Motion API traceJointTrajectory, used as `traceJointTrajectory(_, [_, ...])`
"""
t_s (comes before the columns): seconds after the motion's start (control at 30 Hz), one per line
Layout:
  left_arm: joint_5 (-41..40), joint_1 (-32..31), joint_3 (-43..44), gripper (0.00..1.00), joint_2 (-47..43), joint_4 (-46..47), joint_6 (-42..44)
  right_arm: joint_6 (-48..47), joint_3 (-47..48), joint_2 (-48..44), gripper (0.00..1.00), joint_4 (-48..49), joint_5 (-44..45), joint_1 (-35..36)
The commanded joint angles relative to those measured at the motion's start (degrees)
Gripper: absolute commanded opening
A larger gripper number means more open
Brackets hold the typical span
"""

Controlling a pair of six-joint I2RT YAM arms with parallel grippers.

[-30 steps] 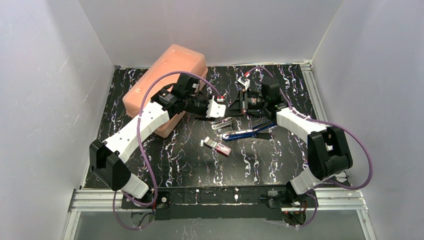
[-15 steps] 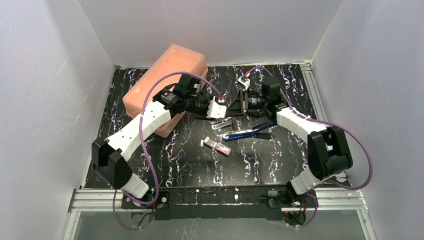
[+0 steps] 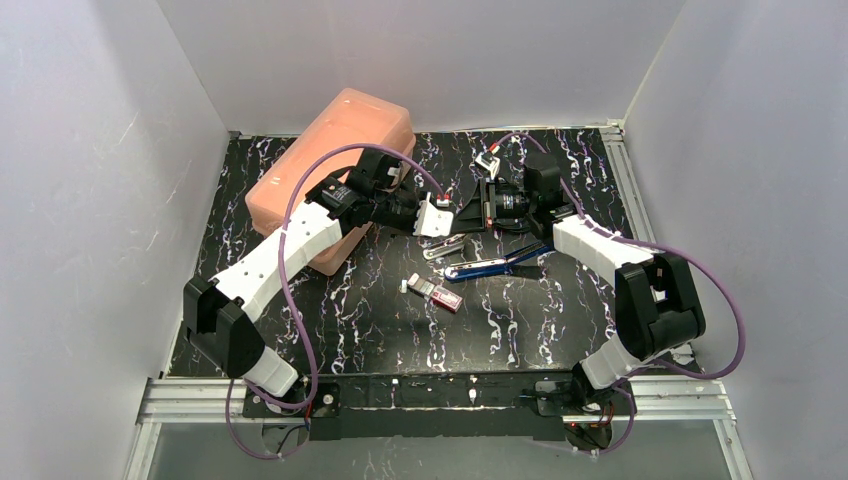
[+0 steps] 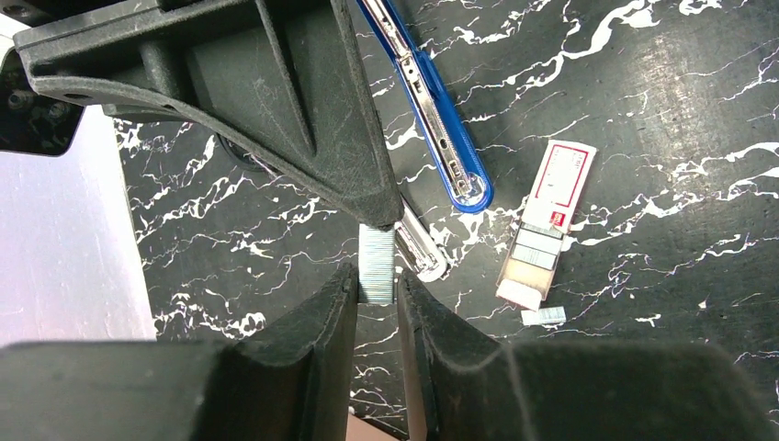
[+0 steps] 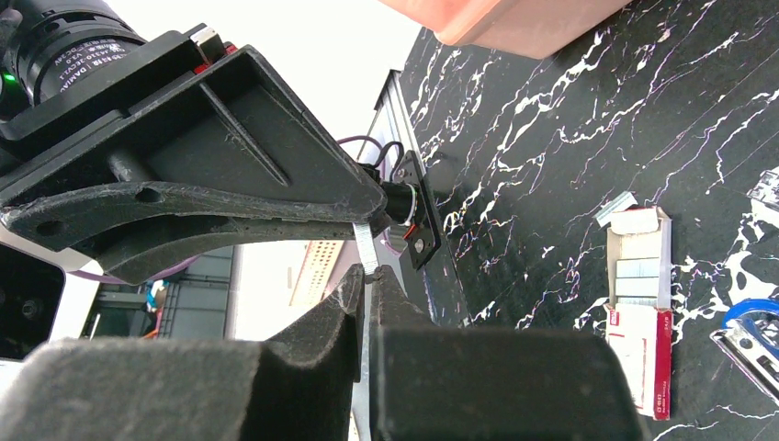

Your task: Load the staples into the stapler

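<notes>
A short grey strip of staples [image 4: 377,265] hangs above the table between my two grippers, which meet tip to tip. My left gripper [image 4: 377,281] has its fingers pressed against both sides of the strip. My right gripper [image 5: 367,274] pinches the strip's [image 5: 365,241] other end, shut on it. Below them lies the blue stapler [image 3: 490,266], opened out flat with its silver rail [image 4: 432,138] bare. The staples [image 4: 547,231], a small pink-red box with its grey tray slid out, lie on the table just in front of it [image 3: 437,292]. A loose strip [image 4: 551,315] lies beside the box.
A large salmon-pink plastic case [image 3: 335,175] stands at the back left, close behind my left arm. Black marbled table [image 3: 520,320] is walled on three sides. A metal rail [image 3: 625,170] runs along the right edge.
My left gripper's jaws have closed in round the strip of staples. Both arms have barely moved; the stapler and the box lie where they were.
</notes>
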Motion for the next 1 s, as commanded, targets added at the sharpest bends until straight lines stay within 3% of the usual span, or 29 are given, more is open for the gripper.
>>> traceJointTrajectory(0.0, [0.6,-0.3,2.0,0.21,0.2,-1.1,0.3,0.3,-0.5,0.6,0.09,2.2,-0.9,-0.2])
traceJointTrajectory(0.13, [0.4,-0.3,2.0,0.19,0.1,-1.1,0.2,0.3,-0.5,0.6,0.15,2.1,-0.8,-0.2])
traceJointTrajectory(0.37, [-0.7,-0.3,0.8,0.07,-0.6,-0.1,-1.5,-5.6,1.1,-0.4,0.52,-3.2,-0.9,-0.5])
traceJointTrajectory(0.47, [-1.4,-0.3,-0.8,0.04,-1.4,1.2,-3.4,-10.8,2.7,-1.3,0.61,-7.6,-1.3,-1.4])
traceJointTrajectory(0.6, [-1.7,-0.2,-3.9,0.02,-2.5,4.4,-8.3,-22.6,5.7,-2.2,0.65,-19.1,-1.6,-4.1])
traceJointTrajectory(0.77, [-1.7,-0.4,-7.9,0.02,-1.9,10.2,-19.4,-47.9,12.6,-4.0,0.65,-44.1,2.7,-8.0])
traceJointTrajectory(0.97, [-5.7,-3.7,-7.5,0.03,2.6,11.4,-27.5,-60.8,15.0,-8.9,0.64,-49.9,9.7,-13.3])
